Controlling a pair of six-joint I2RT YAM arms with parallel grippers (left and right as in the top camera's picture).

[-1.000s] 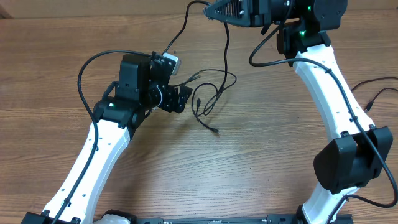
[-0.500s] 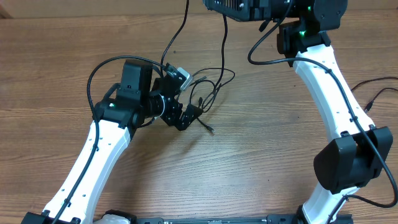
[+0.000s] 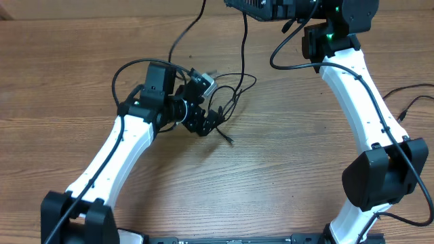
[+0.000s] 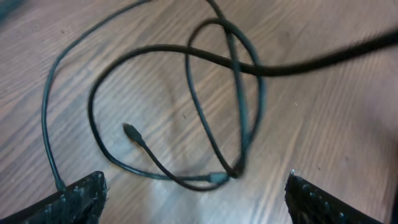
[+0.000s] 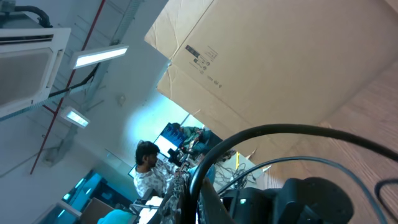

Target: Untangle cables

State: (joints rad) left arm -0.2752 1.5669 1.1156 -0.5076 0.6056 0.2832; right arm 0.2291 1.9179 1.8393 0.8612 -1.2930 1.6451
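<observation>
Since a second ago the left gripper [image 3: 203, 119] has swung in and rolled over the cables [image 3: 230, 100], and the arm behind it has shifted toward 12 o'clock. The loops have drawn in a little, and the strand leaving at 11 o'clock now bends more sharply.

The cables lie on the table [image 3: 285, 176] just toward 12 o'clock of its middle, a loose knot of thin black loops. One free plug end [image 3: 232, 141] trails to 6 o'clock. Two strands climb out of the top edge, at 11 and 12 o'clock, toward the right gripper [image 3: 261, 8].

The left gripper sits at 8 o'clock of the bundle, just beside it, with its jaws spread wide and nothing between them. I judge it is lining up for a pick, so no strand has been parted yet on this side.

The left wrist view shows what the overhead cannot. Several loops cross at one pinch point low in the bundle, and the plug end lies free inside them. The right gripper is cut off in the overhead view, and its own camera looks up at the ceiling and a cardboard box. Its jaws are closed, but I cannot tell whether a cord is pinched in them.
</observation>
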